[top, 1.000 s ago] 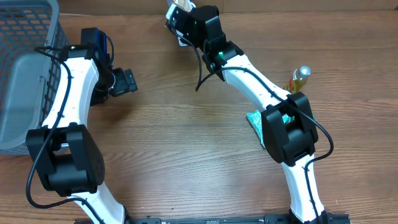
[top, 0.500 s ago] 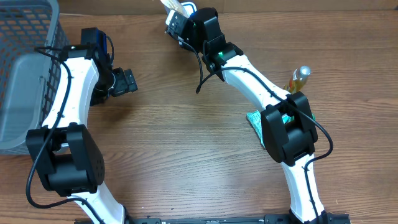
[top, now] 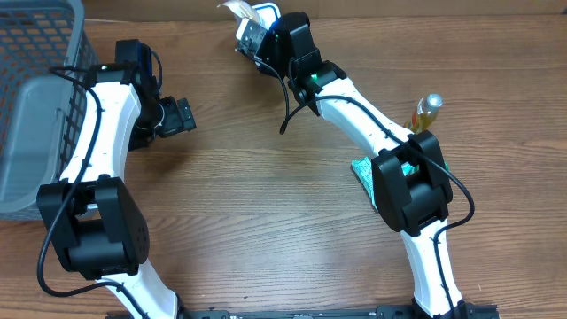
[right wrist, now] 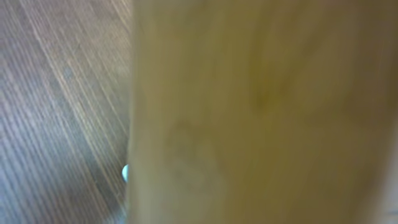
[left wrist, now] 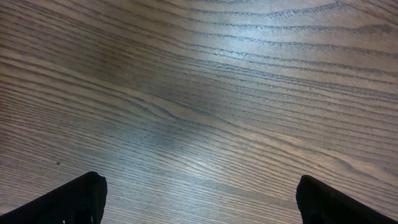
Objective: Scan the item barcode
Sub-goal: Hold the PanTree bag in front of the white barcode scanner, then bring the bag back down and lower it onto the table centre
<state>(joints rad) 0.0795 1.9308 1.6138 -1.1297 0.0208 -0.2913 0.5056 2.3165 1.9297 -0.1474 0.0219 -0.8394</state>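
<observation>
Overhead, the right gripper [top: 250,27] is clamped on the pale item [top: 236,9] well right of the basket [top: 44,44], the left gripper [top: 184,115] gapes empty nearer that basket, and a slow, steady wrist turn looks best to present the barcode unblurred.

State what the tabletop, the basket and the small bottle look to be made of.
Tabletop: wood or wood-look laminate, matte, with visible grain lines. Basket: probably grey plastic, judging by the moulded lattice walls. Small bottle: amber body, glass or plastic unclear; shiny silvery cap, possibly metal.
</observation>
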